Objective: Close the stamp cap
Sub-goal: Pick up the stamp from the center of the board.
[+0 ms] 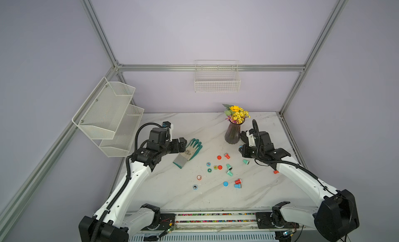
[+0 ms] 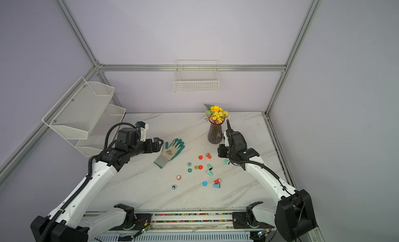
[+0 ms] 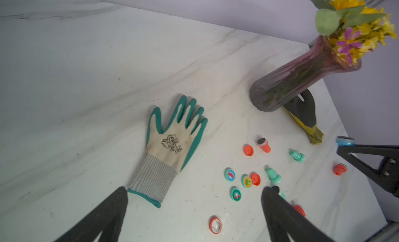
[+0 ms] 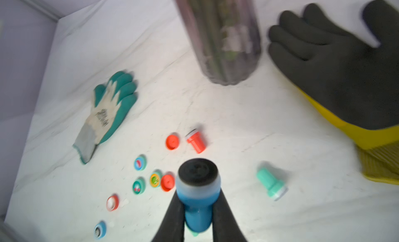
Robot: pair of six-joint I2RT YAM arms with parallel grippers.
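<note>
Though cluttered, marble tabletop (image 1: 172, 197), lilac walls (image 1: 194, 35)

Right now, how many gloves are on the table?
2. The teal-and-white glove lies flat, well left of the vase; the black-and-yellow glove lies just right of the vase. No others show, though one could lie hidden.

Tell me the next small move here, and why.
Probably bring the open left gripper and the right one together so the left can take the blue stamp. The right gripper is shut on the blue stamp, whose black pad is bare, while the left holds nothing near the teal glove.
</note>
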